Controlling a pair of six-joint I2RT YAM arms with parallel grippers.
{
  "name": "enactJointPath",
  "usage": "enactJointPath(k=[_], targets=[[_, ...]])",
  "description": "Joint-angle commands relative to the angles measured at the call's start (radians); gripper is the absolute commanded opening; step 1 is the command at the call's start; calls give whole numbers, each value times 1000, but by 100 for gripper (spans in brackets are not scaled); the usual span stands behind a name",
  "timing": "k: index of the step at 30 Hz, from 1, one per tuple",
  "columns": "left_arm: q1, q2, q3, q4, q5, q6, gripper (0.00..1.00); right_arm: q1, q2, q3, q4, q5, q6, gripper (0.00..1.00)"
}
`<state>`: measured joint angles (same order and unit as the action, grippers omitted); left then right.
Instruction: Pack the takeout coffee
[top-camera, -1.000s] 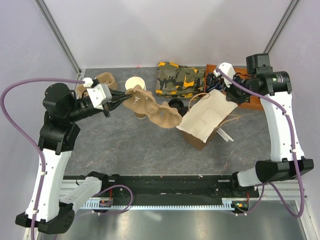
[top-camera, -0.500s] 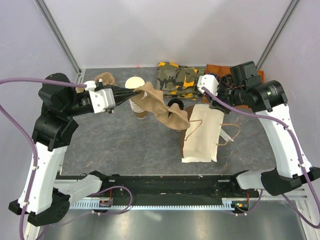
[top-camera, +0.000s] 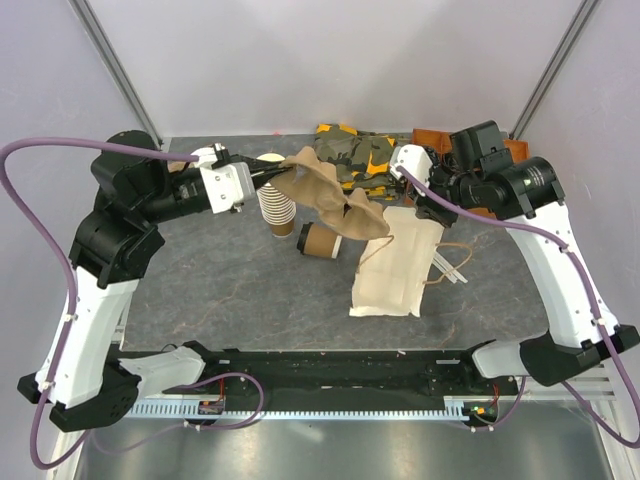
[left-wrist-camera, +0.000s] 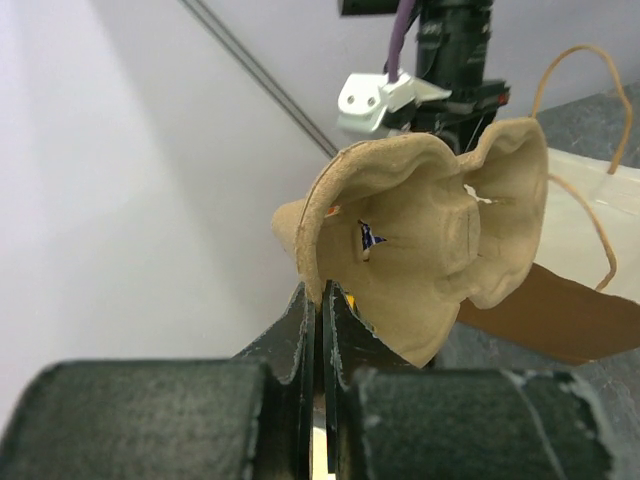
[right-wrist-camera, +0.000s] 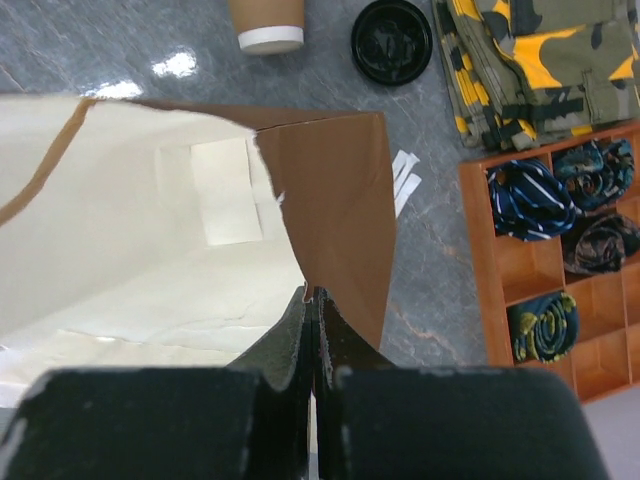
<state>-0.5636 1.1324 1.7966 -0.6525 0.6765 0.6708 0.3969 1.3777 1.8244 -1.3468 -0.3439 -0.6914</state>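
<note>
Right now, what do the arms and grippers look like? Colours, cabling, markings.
Matching pair: left arm and right arm have white link shells and black joint housings, with no readable markings. A purple cable loops loose up to each wrist. The left gripper and right gripper each have a white body and thin black tapered fingers.

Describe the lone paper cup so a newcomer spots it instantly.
On the grey table, find the white paper bag near the middle. Just to its left a brown paper cup lies on its side. Unlike the upright stack of cups beside it, it is single and tipped over.
</note>
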Motion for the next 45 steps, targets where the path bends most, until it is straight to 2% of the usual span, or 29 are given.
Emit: enactJointPath(k=[1, 6, 11, 15, 21, 22, 24, 25, 28, 30, 31, 32, 34, 39, 40, 43, 45], targets=[[-4, -17, -46, 33, -58, -19, 2, 5, -46, -40, -114, 68, 20, 0], [-4, 33, 38, 82, -62, -60, 2, 5, -32, -63, -112, 14, 36, 0], [-41, 108, 138, 40, -54, 0, 2, 3, -17, -76, -88, 20, 39, 0], [-38, 125, 118, 56, -127, -83, 2, -13, -17, -148, -54, 80, 32, 0], [13, 63, -25, 116, -204, -282, 2, -145, 56, -10, -29, 54, 49, 28], [36, 63, -37, 111, -192, -318, 2, -159, 75, 2, -31, 48, 41, 40], [120, 53, -71, 97, -135, -396, 2, -191, 99, 30, -32, 46, 21, 48], [145, 47, -101, 99, -123, -414, 2, -200, 104, 38, -35, 36, 18, 58], [195, 14, -150, 96, -108, -424, 2, -240, 119, 81, -40, 0, 15, 69], [284, 6, -158, 61, -16, -441, 2, -251, 124, 139, -40, -44, 36, 76], [324, 4, -157, 38, 12, -450, 2, -253, 129, 160, -40, -56, 47, 78], [412, 4, -157, -28, 43, -448, 2, -251, 130, 180, -41, -84, 59, 80], [491, -11, -184, -111, 110, -410, 2, -253, 142, 239, -31, -109, 105, 85], [778, -97, -396, -352, 211, -139, 2, -251, 135, 268, 67, -167, 210, 96], [812, -98, -463, -377, 218, -69, 2, -251, 135, 266, 78, -178, 240, 96], [927, -66, -561, -424, 218, 8, 2, -247, 142, 256, 115, -224, 295, 98], [958, -27, -629, -385, 213, 10, 2, -242, 156, 256, 133, -234, 322, 98]])
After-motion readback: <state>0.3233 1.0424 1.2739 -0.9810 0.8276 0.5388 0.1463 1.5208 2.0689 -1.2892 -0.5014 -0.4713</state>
